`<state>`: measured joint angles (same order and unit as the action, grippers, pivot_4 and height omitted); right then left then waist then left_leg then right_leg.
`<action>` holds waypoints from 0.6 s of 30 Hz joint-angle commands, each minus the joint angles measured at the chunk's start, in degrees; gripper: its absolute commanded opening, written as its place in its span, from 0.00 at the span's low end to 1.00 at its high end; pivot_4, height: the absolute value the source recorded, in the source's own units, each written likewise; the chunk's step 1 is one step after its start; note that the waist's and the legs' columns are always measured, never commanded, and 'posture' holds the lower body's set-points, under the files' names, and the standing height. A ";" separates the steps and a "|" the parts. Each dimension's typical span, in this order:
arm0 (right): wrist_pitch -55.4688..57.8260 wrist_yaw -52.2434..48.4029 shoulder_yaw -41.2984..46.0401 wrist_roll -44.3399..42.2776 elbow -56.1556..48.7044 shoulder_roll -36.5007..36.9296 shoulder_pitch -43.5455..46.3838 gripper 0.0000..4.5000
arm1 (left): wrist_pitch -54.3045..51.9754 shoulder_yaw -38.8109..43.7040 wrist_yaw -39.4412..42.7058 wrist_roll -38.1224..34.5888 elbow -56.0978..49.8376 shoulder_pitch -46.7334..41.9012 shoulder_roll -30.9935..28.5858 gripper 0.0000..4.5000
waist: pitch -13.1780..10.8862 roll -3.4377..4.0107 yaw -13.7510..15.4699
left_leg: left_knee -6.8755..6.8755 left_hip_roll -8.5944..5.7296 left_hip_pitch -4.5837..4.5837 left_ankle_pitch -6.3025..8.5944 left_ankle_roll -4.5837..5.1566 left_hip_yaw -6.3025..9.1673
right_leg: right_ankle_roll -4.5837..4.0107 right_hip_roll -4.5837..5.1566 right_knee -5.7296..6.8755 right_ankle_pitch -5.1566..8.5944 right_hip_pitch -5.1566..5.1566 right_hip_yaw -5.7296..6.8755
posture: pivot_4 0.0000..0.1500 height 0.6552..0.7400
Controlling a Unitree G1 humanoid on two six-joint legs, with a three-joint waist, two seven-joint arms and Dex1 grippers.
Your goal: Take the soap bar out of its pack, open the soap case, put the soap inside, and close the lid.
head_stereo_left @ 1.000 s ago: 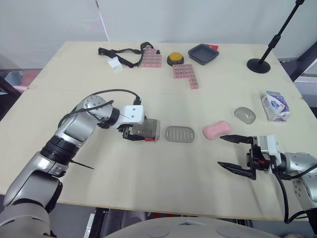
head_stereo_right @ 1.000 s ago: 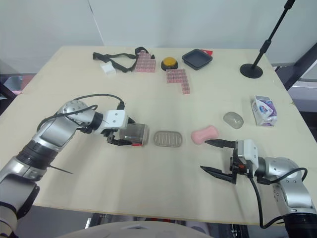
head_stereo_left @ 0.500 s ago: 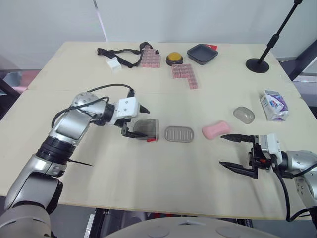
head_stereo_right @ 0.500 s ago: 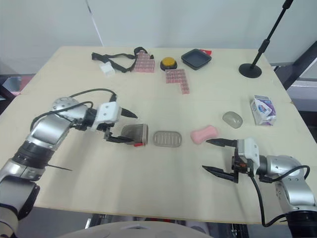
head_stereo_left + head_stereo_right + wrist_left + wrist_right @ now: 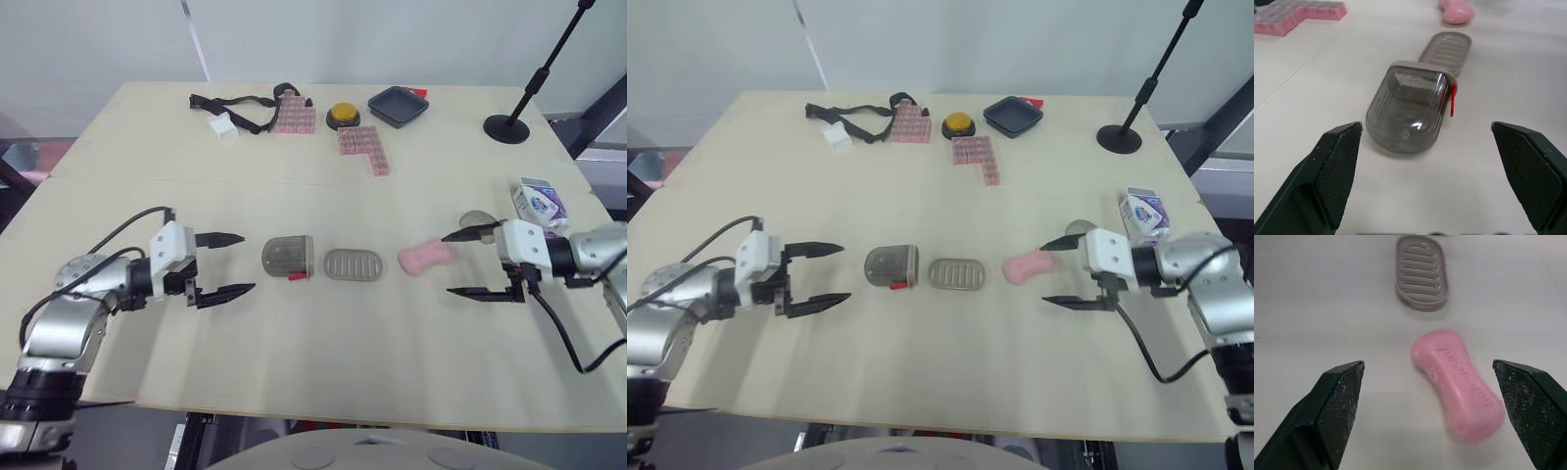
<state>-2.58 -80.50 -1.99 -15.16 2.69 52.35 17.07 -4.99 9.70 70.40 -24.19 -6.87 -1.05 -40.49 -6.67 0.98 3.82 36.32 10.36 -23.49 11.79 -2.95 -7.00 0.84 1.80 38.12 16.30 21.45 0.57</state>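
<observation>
The pink soap bar lies unwrapped just right of the soap case tray, with the clear lid beside the tray's left. The right gripper, fingers spread and empty, sits just right of the soap. The left gripper gapes empty left of the lid.

Robotics laboratory test station: a cluttered pale tabletop before blank white wall panels; black stand and yellow push button well beyond the right end effector.
</observation>
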 commanded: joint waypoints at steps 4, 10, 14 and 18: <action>-2.10 -8.12 -11.28 8.78 11.76 -1.77 16.86 1.00 | 5.61 2.73 5.57 -2.80 1.06 3.20 -2.35 1.00 | -0.01 -0.02 -0.28 | 0.01 0.01 0.00 0.00 0.00 -0.04 | -0.01 -0.02 0.10 0.00 0.08 -0.05 | 1.00 1.00; -2.82 -9.85 -16.98 13.21 19.30 -5.95 24.49 1.00 | 5.41 0.92 9.05 -4.68 -0.28 1.24 -2.85 1.00 | -0.01 -0.02 -0.04 | 0.05 0.02 -0.12 -0.01 0.00 -0.12 | -0.02 -0.02 0.22 0.01 0.25 -0.10 | 1.00 1.00; -3.63 -9.97 -19.73 16.53 23.02 -6.61 26.93 1.00 | 4.17 0.82 8.01 -6.29 -2.75 0.34 -1.81 1.00 | -0.01 -0.02 -0.03 | 0.06 0.02 -0.14 -0.01 0.00 -0.14 | -0.02 -0.03 0.24 0.01 0.28 -0.12 | 1.00 1.00; -3.09 -9.11 -20.00 17.03 23.91 -7.68 27.57 1.00 | 2.68 0.43 6.22 -6.83 -4.46 0.69 -1.28 1.00 | -0.01 -0.03 -0.05 | 0.07 0.03 -0.13 -0.01 0.00 -0.18 | -0.02 -0.03 0.26 0.01 0.28 -0.15 | 1.00 1.00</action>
<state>-5.38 -88.43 -22.36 1.63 26.66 44.72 43.48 -1.78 10.07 77.48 -29.72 -9.64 -0.32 -41.71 -6.68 0.96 3.77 36.39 10.40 -23.62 11.78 -2.95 -7.18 0.82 1.77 38.38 16.31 21.74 0.42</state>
